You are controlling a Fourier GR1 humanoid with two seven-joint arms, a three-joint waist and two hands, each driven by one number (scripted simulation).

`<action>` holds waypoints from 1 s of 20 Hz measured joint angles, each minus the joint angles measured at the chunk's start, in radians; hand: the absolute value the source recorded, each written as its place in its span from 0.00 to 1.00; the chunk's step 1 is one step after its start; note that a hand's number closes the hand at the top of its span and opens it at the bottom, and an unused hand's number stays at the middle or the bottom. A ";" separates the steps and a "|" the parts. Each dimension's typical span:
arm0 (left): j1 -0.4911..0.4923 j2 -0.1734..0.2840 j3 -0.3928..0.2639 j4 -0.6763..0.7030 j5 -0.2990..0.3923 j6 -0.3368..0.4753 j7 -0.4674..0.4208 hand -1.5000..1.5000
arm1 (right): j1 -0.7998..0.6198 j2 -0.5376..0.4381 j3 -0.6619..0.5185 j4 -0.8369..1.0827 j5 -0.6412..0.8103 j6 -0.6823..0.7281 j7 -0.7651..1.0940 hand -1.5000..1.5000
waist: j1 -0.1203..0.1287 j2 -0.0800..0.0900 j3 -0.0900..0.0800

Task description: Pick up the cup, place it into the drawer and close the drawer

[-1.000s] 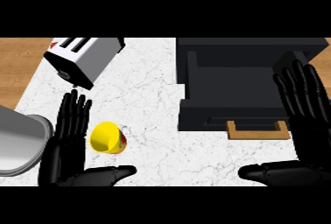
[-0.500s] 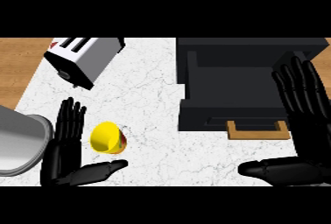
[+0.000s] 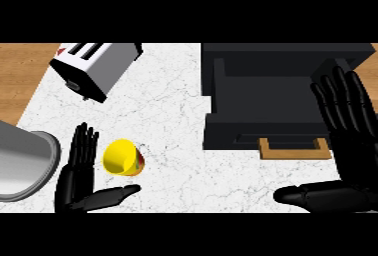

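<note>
Left hand parked right next to the small yellow cup, nothing grabbed.
Cup's upright on the white marble counter, near left; both hands flat-fingered, right hand over the open dark drawer box, far right.

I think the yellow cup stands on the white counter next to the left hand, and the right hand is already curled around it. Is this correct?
Not quite. The head view shows the yellow cup on the white counter beside the left hand, but the right hand is not curled around it: it is open, fingers straight, far from the cup, by the black drawer unit.
</note>
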 measured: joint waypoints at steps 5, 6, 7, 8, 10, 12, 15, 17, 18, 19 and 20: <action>-0.022 0.000 0.032 0.112 0.007 -0.027 -0.062 0.00 | 0.013 -0.003 -0.005 -0.005 -0.006 0.013 -0.010 0.00 | 0.000 0.000 0.000; -0.034 -0.001 0.041 0.138 0.012 -0.032 -0.074 0.00 | 0.012 -0.002 -0.005 0.000 -0.005 0.014 -0.011 0.00 | 0.000 0.000 0.000; -0.047 -0.008 0.042 0.162 0.007 -0.027 -0.084 0.00 | -0.002 0.001 -0.006 0.009 -0.004 0.007 -0.009 0.00 | 0.000 0.000 0.000; -0.064 -0.006 0.053 0.191 0.012 -0.034 -0.096 0.00 | -0.002 0.001 0.000 0.004 0.001 0.007 -0.004 0.00 | -0.001 0.000 0.000; -0.072 -0.009 0.065 0.242 0.014 -0.043 -0.134 0.00 | -0.014 0.006 0.006 0.002 0.004 -0.002 0.011 0.00 | -0.001 0.000 0.000; -0.073 -0.013 0.077 0.295 0.019 -0.058 -0.187 0.00 | 0.000 -0.003 -0.003 -0.022 -0.010 0.007 0.024 0.00 | -0.001 0.000 0.000; -0.098 -0.013 0.100 0.352 0.024 -0.058 -0.226 0.00 | -0.007 -0.012 -0.020 -0.004 -0.026 0.020 0.014 0.00 | -0.001 0.000 0.000; -0.127 -0.003 0.122 0.402 0.033 -0.070 -0.248 0.00 | 0.007 -0.013 -0.023 -0.012 -0.032 0.029 0.012 0.00 | -0.001 0.000 0.000; -0.135 -0.009 0.122 0.427 0.032 -0.066 -0.264 0.00 | -0.003 -0.009 -0.014 -0.018 -0.024 0.019 0.028 0.00 | -0.001 0.000 0.000; -0.149 -0.010 0.128 0.457 0.031 -0.065 -0.280 0.00 | -0.006 -0.014 -0.016 -0.034 -0.033 0.019 0.051 0.00 | -0.002 0.000 0.000; -0.165 -0.006 0.136 0.484 0.035 -0.071 -0.289 0.00 | -0.002 -0.011 -0.011 -0.026 -0.027 0.022 0.039 0.00 | -0.002 0.000 0.000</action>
